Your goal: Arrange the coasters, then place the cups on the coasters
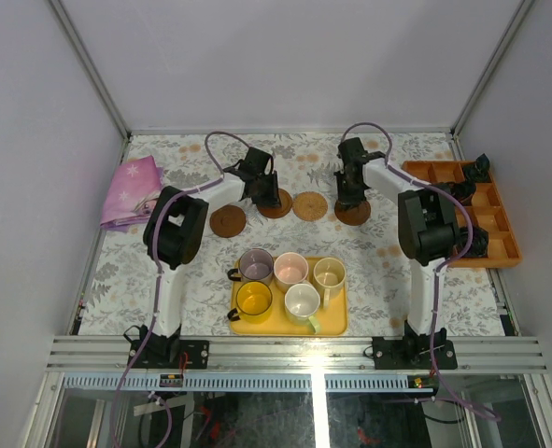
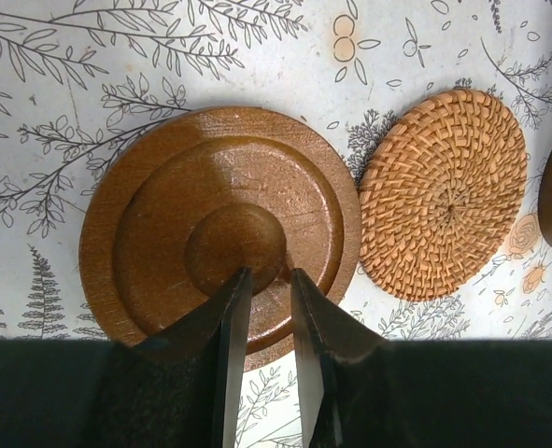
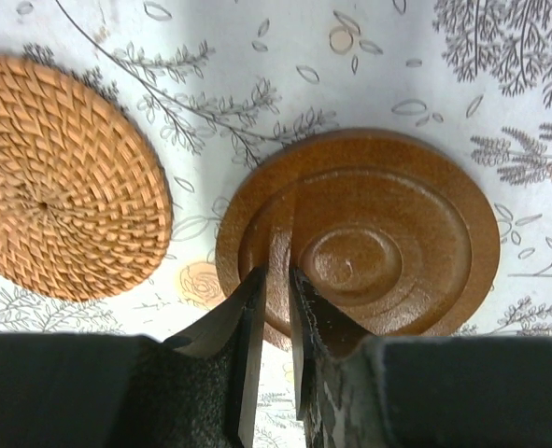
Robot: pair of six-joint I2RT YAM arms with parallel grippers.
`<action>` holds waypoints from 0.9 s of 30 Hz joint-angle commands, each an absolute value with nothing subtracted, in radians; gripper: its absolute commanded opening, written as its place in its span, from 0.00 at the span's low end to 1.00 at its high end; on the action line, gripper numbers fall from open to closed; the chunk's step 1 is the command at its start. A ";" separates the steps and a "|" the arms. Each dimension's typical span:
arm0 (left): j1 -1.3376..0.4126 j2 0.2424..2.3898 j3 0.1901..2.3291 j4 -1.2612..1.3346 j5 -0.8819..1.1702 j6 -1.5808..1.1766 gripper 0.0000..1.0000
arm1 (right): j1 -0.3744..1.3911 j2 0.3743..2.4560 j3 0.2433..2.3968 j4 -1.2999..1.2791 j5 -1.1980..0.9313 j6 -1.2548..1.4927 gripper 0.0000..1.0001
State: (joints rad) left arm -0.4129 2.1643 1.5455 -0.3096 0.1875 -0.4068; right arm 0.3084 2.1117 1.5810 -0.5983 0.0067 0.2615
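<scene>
- You're looking at the L claw (image 2: 268,273) pointing down over the L wood coaster (image 2: 219,215). Its jaws are standing almost closed w/ a slim gap, and nothing is being clamped between them.
- Its tips are hanging over the near side of that coaster's raised centre. Can't tell whether they're touching the wood.
- The R claw (image 3: 277,273) is sitting the same way over the R wood coaster (image 3: 397,233). The jaws are showing only a thin gap and aren't gripping anything, w/ the tips over the left part of the disc's rings.
- Both wood discs are lying flat on the floral tablecloth (image 1: 378,261), in the far half of the table.
- A woven coaster (image 1: 309,205) is lying between the 2 wood ones, just beside each and not overlapping.
- A 4th coaster (image 1: 227,221) is lying just left of the L wood coaster, a bit nearer the arm bases.
- You're seeing those 4 making a rough row across the table.
- The cups (image 1: 290,271), 5 of them, are all sitting upright on the yellow tray (image 1: 339,317), near the front edge between the arm bases.
- Purple-grey, pink and cream are standing in the back row, w/ yellow and white w/ green handle in front.
- A pink cloth (image 1: 131,191) is lying far left.
- An orange box (image 1: 500,233) is sitting at the right edge beside the R arm.
</scene>
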 commanded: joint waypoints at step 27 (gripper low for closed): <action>-0.385 2.139 1.461 -0.367 0.139 -0.397 0.23 | 0.318 2.303 1.712 -0.588 -0.063 0.260 0.23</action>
